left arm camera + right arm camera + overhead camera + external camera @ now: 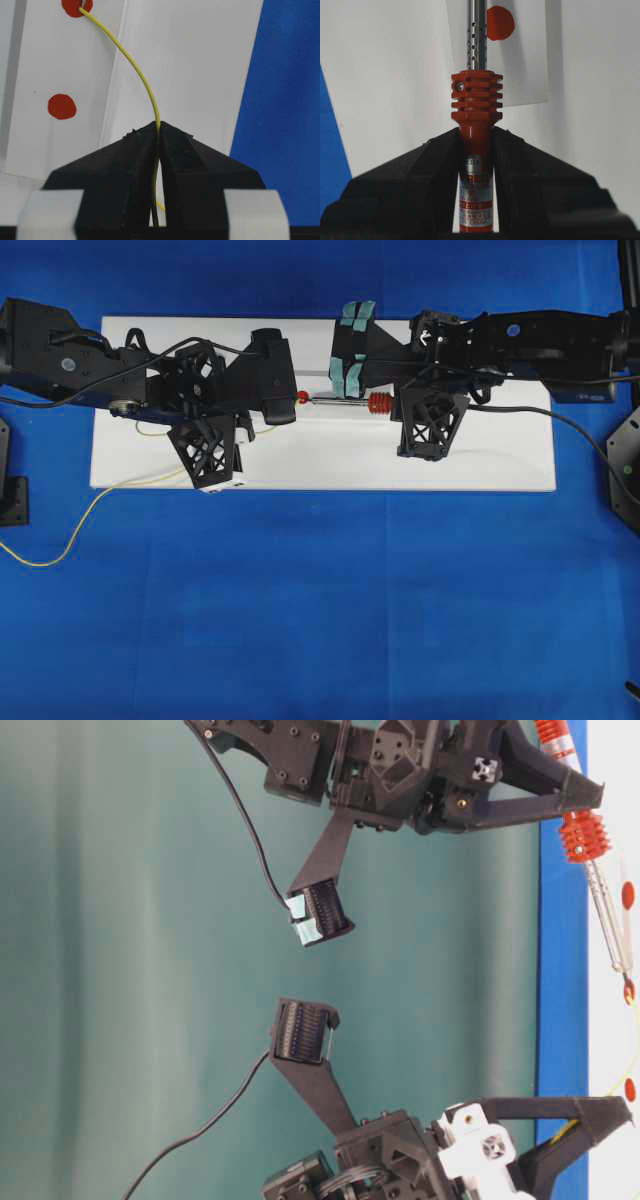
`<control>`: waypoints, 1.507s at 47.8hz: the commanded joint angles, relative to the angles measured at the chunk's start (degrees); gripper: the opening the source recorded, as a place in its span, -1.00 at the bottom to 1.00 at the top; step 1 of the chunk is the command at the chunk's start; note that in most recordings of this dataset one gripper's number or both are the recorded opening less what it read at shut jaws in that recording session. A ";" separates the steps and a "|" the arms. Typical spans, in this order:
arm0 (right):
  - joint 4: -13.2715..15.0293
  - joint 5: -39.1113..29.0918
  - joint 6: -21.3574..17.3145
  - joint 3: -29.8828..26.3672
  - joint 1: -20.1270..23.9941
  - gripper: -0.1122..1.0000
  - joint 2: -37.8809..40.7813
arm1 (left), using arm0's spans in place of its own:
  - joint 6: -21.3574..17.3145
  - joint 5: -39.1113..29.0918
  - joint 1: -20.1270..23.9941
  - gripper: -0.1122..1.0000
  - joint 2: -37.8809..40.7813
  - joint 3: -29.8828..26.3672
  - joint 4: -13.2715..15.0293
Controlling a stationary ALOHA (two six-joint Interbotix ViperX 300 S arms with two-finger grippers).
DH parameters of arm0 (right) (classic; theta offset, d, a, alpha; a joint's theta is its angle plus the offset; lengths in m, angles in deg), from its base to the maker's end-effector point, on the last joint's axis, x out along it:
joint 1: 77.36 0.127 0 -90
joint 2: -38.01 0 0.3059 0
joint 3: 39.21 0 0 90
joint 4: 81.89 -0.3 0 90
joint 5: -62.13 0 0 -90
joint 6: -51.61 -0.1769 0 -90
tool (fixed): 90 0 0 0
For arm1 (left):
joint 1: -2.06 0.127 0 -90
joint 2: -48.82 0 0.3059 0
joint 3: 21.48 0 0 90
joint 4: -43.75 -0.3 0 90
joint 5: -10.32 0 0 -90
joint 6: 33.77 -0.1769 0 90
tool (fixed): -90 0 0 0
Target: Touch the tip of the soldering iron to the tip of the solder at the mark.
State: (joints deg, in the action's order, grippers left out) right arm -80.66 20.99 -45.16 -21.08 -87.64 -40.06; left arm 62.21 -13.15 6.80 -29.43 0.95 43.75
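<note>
The soldering iron (pixel 476 100) has a red ribbed body and a thin perforated metal shaft. My right gripper (pixel 476 134) is shut on its body just behind the ribs. From above, the soldering iron (pixel 350 401) lies level over the white board and points left at a red mark (pixel 303 396). The solder (pixel 142 80), a thin yellow wire, is pinched in my shut left gripper (pixel 159 126). It curves up to the red mark (pixel 76 6), where its tip meets a grey point. At table level the soldering iron (pixel 608 915) ends at the mark (pixel 629 988).
The white board (pixel 320 465) lies on blue cloth. Another red dot (pixel 62 106) sits beside the mark. Loose solder (pixel 95 508) trails off the board's left edge. The iron's black cord (pixel 575 428) runs off to the right.
</note>
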 commanded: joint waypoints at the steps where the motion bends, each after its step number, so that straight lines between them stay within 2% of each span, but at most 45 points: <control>1: 0.18 0.35 0.09 -1.32 0.09 -0.68 -0.70 | -0.09 0.18 -0.09 -0.79 -1.05 -1.23 -0.09; 72: 0.35 0.18 0.26 -1.41 0.09 -0.68 -0.79 | -1.23 0.00 0.62 -0.79 -0.79 -1.76 -0.09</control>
State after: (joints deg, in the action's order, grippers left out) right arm -80.48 20.99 -44.98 -21.08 -87.64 -40.06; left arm 61.06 -13.32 7.24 -29.43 0.43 43.75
